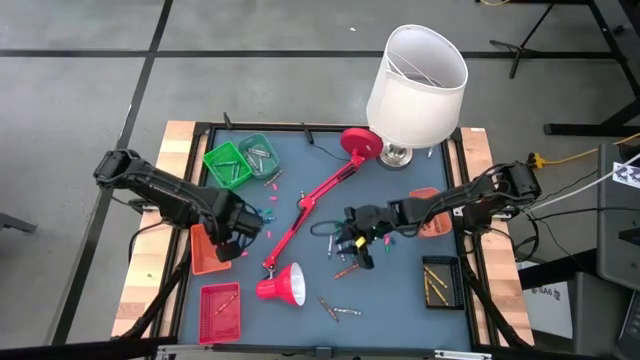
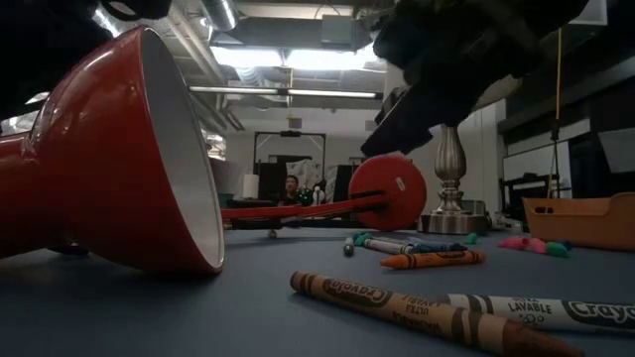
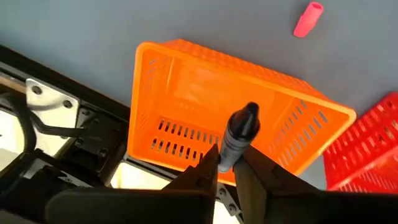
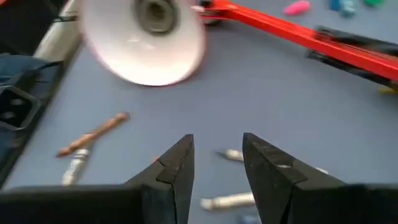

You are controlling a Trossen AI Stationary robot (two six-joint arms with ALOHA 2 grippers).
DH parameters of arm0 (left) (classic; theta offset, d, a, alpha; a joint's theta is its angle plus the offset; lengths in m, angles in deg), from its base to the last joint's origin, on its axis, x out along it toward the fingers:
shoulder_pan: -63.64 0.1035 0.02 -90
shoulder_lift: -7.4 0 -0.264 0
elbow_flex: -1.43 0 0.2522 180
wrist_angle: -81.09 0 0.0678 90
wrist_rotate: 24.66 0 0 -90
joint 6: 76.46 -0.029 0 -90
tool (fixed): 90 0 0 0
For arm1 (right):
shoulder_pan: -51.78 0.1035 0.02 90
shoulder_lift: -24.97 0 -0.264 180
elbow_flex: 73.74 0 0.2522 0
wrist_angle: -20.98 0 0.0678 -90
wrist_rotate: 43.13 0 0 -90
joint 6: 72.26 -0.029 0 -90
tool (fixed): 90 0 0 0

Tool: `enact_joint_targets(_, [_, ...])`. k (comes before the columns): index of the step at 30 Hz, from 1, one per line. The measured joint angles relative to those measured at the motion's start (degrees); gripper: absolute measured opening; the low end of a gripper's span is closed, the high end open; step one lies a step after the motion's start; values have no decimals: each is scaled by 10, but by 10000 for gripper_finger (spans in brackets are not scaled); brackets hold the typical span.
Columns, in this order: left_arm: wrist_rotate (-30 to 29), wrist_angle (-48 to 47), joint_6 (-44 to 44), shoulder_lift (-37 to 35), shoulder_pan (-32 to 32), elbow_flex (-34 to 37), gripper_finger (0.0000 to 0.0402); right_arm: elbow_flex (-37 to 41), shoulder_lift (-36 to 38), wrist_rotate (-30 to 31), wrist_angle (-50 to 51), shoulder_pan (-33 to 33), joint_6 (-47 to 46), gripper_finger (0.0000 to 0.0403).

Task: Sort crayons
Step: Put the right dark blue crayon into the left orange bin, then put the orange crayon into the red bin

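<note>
1. Blue-grey table (image 1: 400, 300) with wooden side rails, grey floor around it; low view shows a room with ceiling lights behind.
2. Red desk lamp (image 1: 300, 215) lies across the middle of the table, its shade (image 1: 283, 285) near the front edge, its round base (image 1: 360, 142) at the back.
3. White lampshade (image 1: 418, 72) on a metal stand, back right.
4. Left gripper (image 1: 245, 228) hovers over the orange basket (image 1: 205, 255) at the table's left; fingers clamped on a dark grey crayon (image 3: 239, 134), tip pointing out past the fingertips.
5. Orange basket looks empty in the left wrist view; pink crayon (image 3: 308, 18) on the table beyond it.
6. Red basket (image 1: 220, 310) at front left holds a crayon or two.
7. Two green baskets (image 1: 240, 162) at back left, crayons in each.
8. Right gripper (image 1: 360, 240) is over the table centre, just right of the lamp arm; fingers apart, nothing between them.
9. Loose crayons under and around it: orange (image 2: 432, 260), brown (image 2: 397, 305), a white-labelled one (image 2: 556, 312), brown and grey ones (image 4: 93, 134) near the red shade.
10. Black tray (image 1: 442, 283) at front right holds yellow crayons.
11. Orange bin (image 1: 432, 215) sits at right, behind the black tray.
</note>
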Motion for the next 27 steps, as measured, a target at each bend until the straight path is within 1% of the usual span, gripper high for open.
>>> enact_joint_targets(4, [-22,0,29,0,-19,0,62,0,-11,18,6,35,0,136])
enact_joint_targets(7, [-27,2,33,0,-28,0,83,0,-26,26,8,59,0,136])
enact_joint_targets(12, [-38,27,35,0,-32,0,103,0,-53,57,5,89,0,136])
enact_joint_targets(19, [-77,119,48,0,-32,0,106,0,-86,106,8,113,1,136])
enact_joint_targets(22, [-89,165,48,0,-32,0,101,0,-96,114,9,113,1,136])
enact_joint_targets(27, [-90,238,48,0,-32,0,92,0,-115,115,7,111,1,136])
